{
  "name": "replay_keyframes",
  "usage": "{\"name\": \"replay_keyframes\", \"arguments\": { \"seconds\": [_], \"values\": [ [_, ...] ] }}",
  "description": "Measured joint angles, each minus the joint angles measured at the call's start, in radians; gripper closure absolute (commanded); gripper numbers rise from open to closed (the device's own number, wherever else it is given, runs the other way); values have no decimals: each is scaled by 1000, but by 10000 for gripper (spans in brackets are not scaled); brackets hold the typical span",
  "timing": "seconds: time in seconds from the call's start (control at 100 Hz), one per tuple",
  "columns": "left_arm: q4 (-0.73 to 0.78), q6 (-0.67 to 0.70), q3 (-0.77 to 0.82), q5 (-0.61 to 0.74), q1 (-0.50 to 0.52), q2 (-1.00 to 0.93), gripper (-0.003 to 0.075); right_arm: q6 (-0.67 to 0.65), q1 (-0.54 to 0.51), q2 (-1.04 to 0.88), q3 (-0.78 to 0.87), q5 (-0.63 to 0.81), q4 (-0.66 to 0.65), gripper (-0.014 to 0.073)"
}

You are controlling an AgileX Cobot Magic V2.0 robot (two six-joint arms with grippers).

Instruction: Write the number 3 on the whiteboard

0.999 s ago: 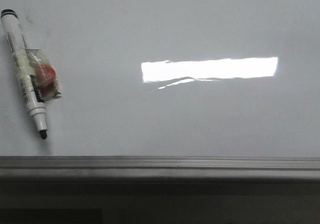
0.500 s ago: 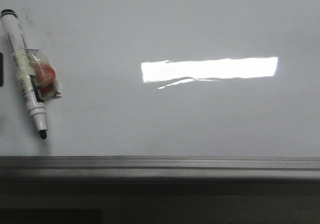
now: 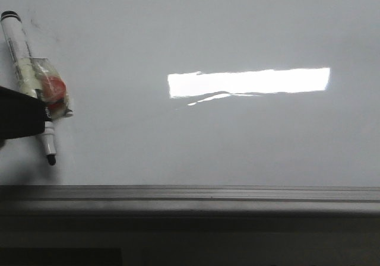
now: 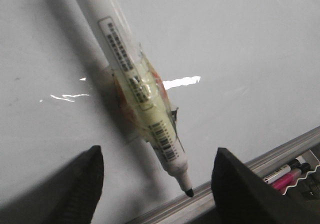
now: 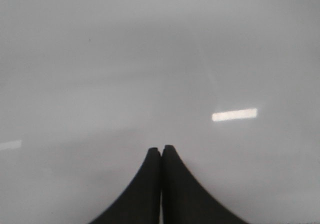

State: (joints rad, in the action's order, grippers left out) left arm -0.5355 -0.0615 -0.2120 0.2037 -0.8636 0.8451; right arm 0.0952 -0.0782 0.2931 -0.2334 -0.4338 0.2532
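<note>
The whiteboard fills the front view, glossy white, with a grey metal rail along its near edge. No number 3 shows on it. A white marker pen with a clear wrap and a red patch lies uncapped at the far left, its black tip toward the rail. My left gripper is open above the marker's tip end, one finger on each side, not touching it. Its dark body enters the front view from the left. My right gripper is shut and empty over bare board, out of the front view.
A bright rectangular light reflection lies on the middle of the board. Beyond the rail, a tray with spare markers shows in the left wrist view. Faint grey smudges mark the board near the marker's cap end.
My left gripper has come into the front view from the left edge and now covers part of the marker's lower barrel. The marker has not moved.
</note>
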Motion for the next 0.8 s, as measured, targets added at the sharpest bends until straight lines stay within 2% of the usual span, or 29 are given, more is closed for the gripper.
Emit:
{"name": "replay_keyframes", "arguments": {
  "seconds": [0.48,0.53,0.6,0.72,0.8],
  "values": [
    [26,45,-17,133,-10,121,314,0,0,0,0,2,0,659],
    [30,54,-17,141,-12,132,360,0,0,0,0,2,0,659],
    [32,61,-20,152,-12,152,475,0,0,0,0,2,0,659],
    [32,75,-22,156,-12,189,738,0,0,0,0,2,0,659],
    [34,78,-25,156,-15,200,740,0,0,0,0,2,0,659]
  ]
}}
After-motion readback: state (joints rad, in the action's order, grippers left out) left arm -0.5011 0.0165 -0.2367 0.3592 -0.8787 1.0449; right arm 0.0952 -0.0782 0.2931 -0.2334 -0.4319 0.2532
